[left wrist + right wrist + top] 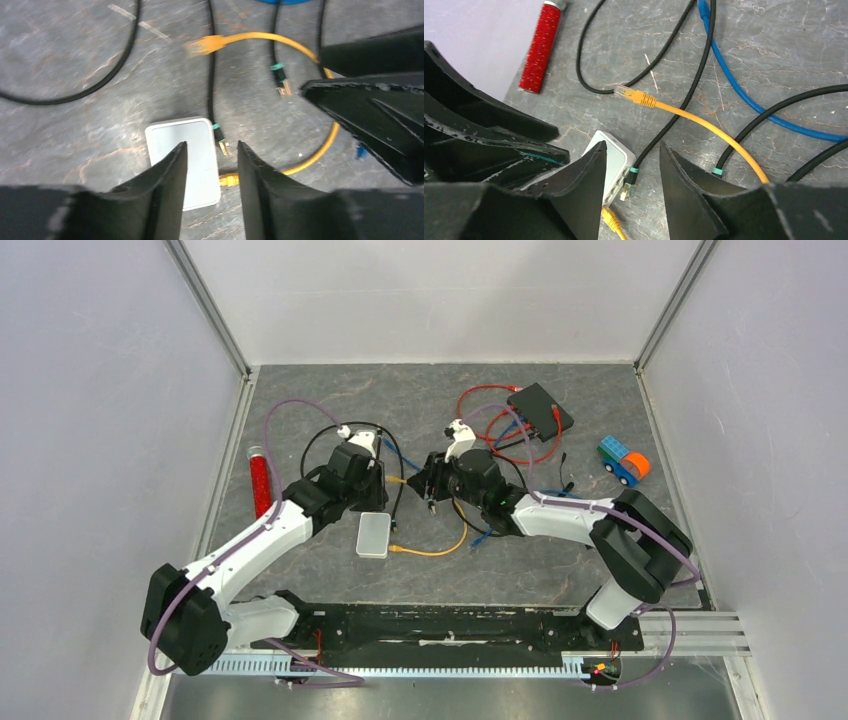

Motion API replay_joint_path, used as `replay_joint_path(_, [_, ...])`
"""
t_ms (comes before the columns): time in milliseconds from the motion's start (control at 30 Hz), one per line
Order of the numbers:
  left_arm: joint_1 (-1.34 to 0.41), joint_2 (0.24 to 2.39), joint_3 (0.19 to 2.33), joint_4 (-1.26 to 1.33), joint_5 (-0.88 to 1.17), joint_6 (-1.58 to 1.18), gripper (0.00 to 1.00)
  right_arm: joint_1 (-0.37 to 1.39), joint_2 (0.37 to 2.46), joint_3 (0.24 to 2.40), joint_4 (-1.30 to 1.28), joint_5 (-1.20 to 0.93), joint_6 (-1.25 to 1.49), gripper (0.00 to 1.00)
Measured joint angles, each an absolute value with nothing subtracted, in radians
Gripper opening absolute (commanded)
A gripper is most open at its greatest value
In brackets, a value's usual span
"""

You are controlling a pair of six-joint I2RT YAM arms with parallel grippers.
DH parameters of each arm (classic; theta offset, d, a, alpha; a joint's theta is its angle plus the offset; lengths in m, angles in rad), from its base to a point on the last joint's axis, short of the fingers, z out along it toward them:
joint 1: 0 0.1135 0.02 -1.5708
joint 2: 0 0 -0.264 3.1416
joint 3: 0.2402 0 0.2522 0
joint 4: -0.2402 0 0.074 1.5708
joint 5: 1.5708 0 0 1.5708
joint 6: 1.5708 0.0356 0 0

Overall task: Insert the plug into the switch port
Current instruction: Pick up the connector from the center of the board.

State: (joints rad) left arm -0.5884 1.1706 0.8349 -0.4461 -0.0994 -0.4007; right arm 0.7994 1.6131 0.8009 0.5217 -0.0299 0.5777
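A white switch (170,132) lies flat on the table, its ports (621,175) facing right. A yellow plug (229,179) sits against the port side at the switch's near corner, and its cable loops off to a loose yellow plug (634,94). A black cable's green-banded plug (629,187) lies on the table just beside the ports, apart from them. My left gripper (212,143) hovers over the switch's right edge, open and holding nothing. My right gripper (632,144) hangs open above the green-banded plug, also holding nothing. The two grippers stand close together (400,490).
Black cables (120,65) and a blue cable (744,95) cross the table around the switch. A red cylinder (260,480) lies at the left edge. At the back right are a black box (540,410) with red leads and a toy truck (624,460).
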Motion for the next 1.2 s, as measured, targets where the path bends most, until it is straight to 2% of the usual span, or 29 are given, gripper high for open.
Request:
replay_joint_path(133, [-0.519,1.169,0.839,-0.531,-0.158,-0.455,0.73,0.847,1.644,0.865,0.395,0.046,0.572,0.44])
replay_joint_path(267, [-0.421,1.142,0.839,-0.576,-0.15,-0.479,0.76,0.918,1.691,0.924,0.301,0.131,0.596,0.43])
replay_joint_path(400, [-0.355,1.062,0.836,-0.599,-0.167,-0.481,0.77,0.965,1.764,0.989,0.229,0.204,0.647,0.42])
replay_joint_path(700, [-0.348,0.836,0.77,-0.626,-0.283,-0.479,0.77,1.023,1.929,1.171,0.076,0.353,0.706,0.39])
replay_joint_path(933, [-0.348,0.795,0.756,-0.636,-0.287,-0.479,0.77,1.037,2.051,1.31,-0.039,0.401,0.723,0.37])
replay_joint_path(1067, [-0.348,0.791,0.752,-0.635,-0.287,-0.479,0.77,1.048,2.076,1.345,-0.107,0.439,0.733,0.31])
replay_joint_path(1200, [-0.348,0.788,0.752,-0.635,-0.287,-0.479,0.77,1.058,2.094,1.373,-0.138,0.463,0.732,0.3])
